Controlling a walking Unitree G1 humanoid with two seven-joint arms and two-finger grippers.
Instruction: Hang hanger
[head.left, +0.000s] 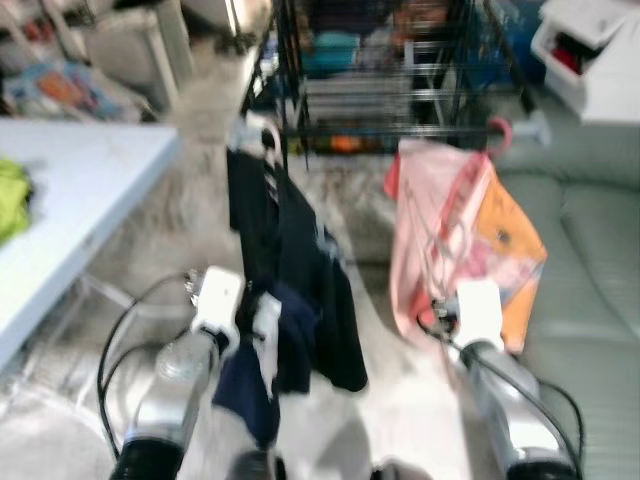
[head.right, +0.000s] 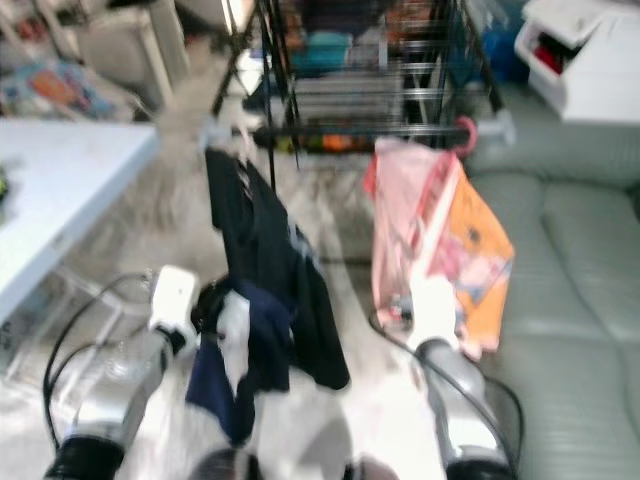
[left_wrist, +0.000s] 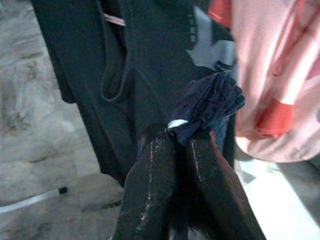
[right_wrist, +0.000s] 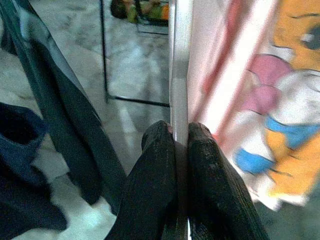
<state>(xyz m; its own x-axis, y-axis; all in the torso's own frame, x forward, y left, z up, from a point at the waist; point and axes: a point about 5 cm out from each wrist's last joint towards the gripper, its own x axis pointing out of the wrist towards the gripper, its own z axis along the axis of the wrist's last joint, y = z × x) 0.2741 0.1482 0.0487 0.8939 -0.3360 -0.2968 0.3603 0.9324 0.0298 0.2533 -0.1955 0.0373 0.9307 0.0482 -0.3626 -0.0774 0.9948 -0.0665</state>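
Pink hanger (head.left: 497, 133) hooks on the rack rail (head.right: 380, 130), carrying a pink-orange garment (head.left: 470, 240). Right gripper (right_wrist: 181, 142) is pinched on a separate pale hanger. Left gripper (left_wrist: 181, 145) is pinched on navy cloth (left_wrist: 210, 102) beside the hanging dark garment (head.left: 290, 270). Views blurred.

Both your silver arms reach forward from below. Your left tool (left_wrist: 177, 137) has its two long black fingers (left_wrist: 150, 185) pinched tight together, and your right tool (right_wrist: 179, 132) is likewise clamped, fingers (right_wrist: 212, 185) nearly touching.
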